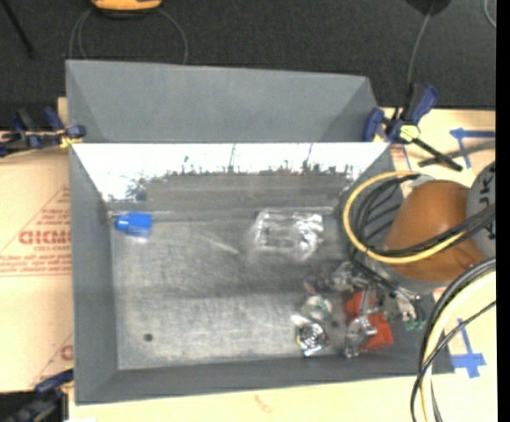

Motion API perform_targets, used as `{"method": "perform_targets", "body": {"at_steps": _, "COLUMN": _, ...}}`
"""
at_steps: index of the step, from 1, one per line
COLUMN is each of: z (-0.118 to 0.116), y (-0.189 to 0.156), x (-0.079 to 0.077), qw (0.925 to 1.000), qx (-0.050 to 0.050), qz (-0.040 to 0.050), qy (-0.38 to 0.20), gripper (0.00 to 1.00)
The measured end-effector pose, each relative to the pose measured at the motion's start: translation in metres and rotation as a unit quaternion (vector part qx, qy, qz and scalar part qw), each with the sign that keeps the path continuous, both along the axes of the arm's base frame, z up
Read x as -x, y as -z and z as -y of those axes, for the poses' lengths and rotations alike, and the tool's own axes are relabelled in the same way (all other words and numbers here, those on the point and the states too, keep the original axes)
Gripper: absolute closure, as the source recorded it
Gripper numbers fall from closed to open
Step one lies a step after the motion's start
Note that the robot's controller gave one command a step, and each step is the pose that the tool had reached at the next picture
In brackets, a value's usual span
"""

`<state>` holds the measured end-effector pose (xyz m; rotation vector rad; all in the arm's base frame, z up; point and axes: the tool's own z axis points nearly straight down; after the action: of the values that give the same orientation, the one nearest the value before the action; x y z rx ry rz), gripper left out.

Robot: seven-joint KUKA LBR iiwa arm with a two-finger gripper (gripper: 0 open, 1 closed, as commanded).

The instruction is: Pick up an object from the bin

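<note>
My gripper (353, 316) is low in the bin's front right corner, close to the floor. Just left of it lies a small shiny silver thing (311, 335), touching or nearly touching the gripper. A red piece (376, 331) shows right beside the gripper; I cannot tell whether it is a loose thing or part of the hand. A clear, crumpled plastic thing (286, 234) lies behind the gripper, near the middle of the bin's back wall. A small blue cap-like thing (134, 225) rests far off in the back left corner.
The arm with its orange cover and looping cables hangs over the bin's right wall. The sloped front and right walls stand close around the gripper.
</note>
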<state>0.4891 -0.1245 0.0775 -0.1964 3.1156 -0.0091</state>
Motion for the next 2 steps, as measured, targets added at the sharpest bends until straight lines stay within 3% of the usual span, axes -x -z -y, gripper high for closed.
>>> {"method": "perform_targets", "body": {"at_steps": 1, "z": -0.0284, "y": 0.0034, "x": -0.0091, "qw": 0.9975, "qx": -0.001, "qz": -0.0014, "qy": 0.071, "gripper": 0.0}}
{"method": "perform_targets", "body": {"at_steps": 2, "z": -0.0289, "y": 0.0011, "x": -0.0114, "qw": 0.9976, "qx": -0.001, "qz": 0.0015, "qy": 0.069, "gripper": 1.0}}
